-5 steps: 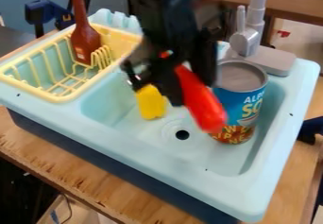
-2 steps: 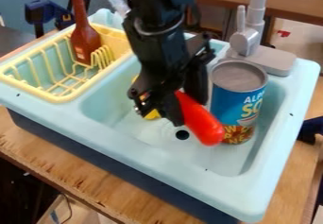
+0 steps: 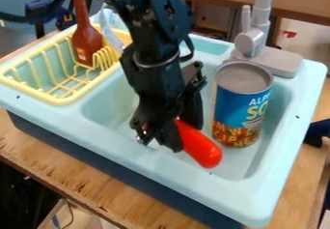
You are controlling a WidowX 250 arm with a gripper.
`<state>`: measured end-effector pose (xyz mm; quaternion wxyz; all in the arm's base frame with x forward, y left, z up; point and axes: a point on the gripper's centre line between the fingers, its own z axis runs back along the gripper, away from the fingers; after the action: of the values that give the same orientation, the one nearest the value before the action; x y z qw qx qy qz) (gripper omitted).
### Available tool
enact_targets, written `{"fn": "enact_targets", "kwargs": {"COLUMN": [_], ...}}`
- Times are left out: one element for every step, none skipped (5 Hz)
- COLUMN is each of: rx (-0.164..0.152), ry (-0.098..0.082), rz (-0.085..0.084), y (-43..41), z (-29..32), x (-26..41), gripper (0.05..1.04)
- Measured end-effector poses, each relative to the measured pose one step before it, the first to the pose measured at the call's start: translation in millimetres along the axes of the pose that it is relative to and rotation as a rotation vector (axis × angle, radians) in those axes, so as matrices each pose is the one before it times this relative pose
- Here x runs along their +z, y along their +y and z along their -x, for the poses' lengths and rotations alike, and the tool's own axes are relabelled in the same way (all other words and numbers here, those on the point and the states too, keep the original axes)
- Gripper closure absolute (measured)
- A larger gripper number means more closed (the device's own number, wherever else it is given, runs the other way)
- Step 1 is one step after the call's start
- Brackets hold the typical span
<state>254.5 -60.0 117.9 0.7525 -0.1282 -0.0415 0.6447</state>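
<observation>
Over the front part of the sink basin hangs the black gripper, shut on a red rounded, elongated object. The red object slants down to the right, its free end low in the basin near the front wall. Its other end is hidden between the gripper's fingers. To the right, apart from the red object, a blue soup can stands upright in the basin. The gripper and arm cover the middle of the basin, including the drain.
A yellow dish rack sits at the sink's left, holding a brown bottle. The grey faucet rises at the back right, behind the can. The light blue sink rim borders the wooden table.
The gripper has moved down and toward the front left with the red object in it. The yellow object seen earlier in the basin is now hidden behind the arm. The can stays in place.
</observation>
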Motion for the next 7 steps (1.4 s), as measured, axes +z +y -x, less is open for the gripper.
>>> {"fn": "enact_targets", "kwargs": {"rx": [0.0368, 0.0268, -0.0382, -0.047, -0.0358, -0.0515, -0.0604], "ry": [-0.0014, 0.0118, 0.0268, 0.0357, 0.0039, -0.0196, -0.0412], "rz": [-0.0662, -0.0107, 0.0008, -0.0018, -0.0323, -0.0402, -0.0448], "y": [6.87, 2.44, -0.35, -2.1, -4.83, 0.32, -5.18], "z": [0.15, 1.6, 3.77, 0.47, 0.42, -2.92, -5.05], "x": [-9.54, -2.3, -1.36, 0.4, 0.5, 4.02, 17.3], "gripper": [0.546, 0.546, 0.532, 0.447, 0.172, 0.079, 0.083]}}
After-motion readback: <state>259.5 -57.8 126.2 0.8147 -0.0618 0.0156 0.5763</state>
